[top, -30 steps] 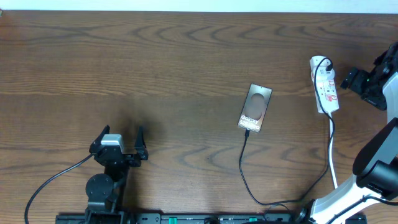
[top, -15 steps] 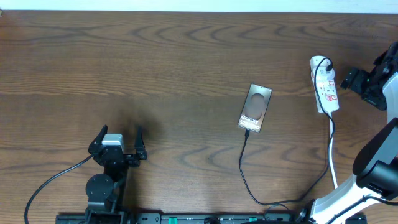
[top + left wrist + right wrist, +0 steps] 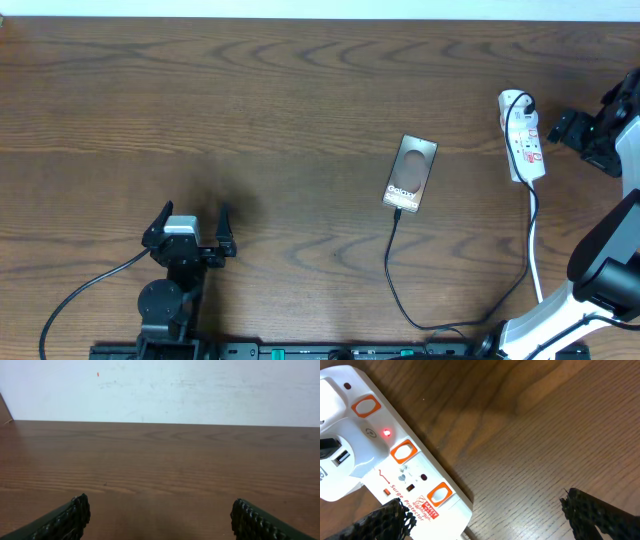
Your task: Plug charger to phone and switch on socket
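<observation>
We see the right gripper [image 3: 558, 127] released, fingers spread wide with nothing between them, well right of the flat bronze-grey rectangular phone [image 3: 411, 173] and a little farther back. Between it and the phone lies the narrow white plastic power strip [image 3: 522, 140], just clear of the fingertips. In the wrist view one small red indicator lamp [image 3: 386, 433] glows on the strip, with orange-rimmed white buttons [image 3: 403, 452] beside it. A black plug [image 3: 524, 103] sits in the strip's far end. The thick white cord [image 3: 536, 275] leaves the near end.

The left gripper [image 3: 192, 218] is also released and empty, far left of the phone and nearer the front edge, over the bare dark brown wood-grain table [image 3: 300, 100].

The phone lies flat, lettering up, slightly tilted. The thin black charger cable [image 3: 389, 268] runs from the phone's near short edge toward the front, then curves right. Its connector tip [image 3: 398, 211] touches that edge. We can't tell whether it is fully seated.
</observation>
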{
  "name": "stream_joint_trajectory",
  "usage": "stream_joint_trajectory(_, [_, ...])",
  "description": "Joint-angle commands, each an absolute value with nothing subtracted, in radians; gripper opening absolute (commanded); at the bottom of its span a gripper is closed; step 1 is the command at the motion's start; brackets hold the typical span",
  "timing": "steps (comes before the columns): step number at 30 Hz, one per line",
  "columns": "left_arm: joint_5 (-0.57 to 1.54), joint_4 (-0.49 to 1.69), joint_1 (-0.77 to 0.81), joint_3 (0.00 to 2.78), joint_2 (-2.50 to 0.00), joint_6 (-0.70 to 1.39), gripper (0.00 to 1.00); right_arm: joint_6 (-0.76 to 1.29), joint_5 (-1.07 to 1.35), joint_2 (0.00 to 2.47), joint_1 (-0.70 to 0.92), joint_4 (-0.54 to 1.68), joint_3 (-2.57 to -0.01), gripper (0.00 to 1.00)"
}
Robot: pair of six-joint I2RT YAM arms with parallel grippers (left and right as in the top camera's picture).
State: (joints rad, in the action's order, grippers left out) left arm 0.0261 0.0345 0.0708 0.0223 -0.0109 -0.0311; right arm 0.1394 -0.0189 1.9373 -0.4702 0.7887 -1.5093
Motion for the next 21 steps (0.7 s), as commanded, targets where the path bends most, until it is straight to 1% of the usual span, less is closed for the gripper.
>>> stream_joint_trajectory(1, [-0.009, 0.073, 0.068, 0.004, -0.004, -0.049, 0.91, 0.126, -0.024, 1.936, -0.47, 0.789, -1.51, 0.99])
stream_joint_trajectory(7, [-0.009, 0.073, 0.068, 0.004, -0.004, -0.049, 0.91, 0.125, -0.024, 1.93, -0.47, 0.789, -1.51, 0.99])
stream_joint_trajectory(11, [-0.009, 0.073, 0.068, 0.004, -0.004, -0.049, 0.91, 0.126, -0.024, 1.877, -0.452, 0.79, -1.51, 0.99])
stream_joint_trajectory(21, [-0.009, 0.073, 0.068, 0.004, -0.004, -0.049, 0.91, 0.126, -0.024, 1.621, -0.275, 0.789, -1.507, 0.99])
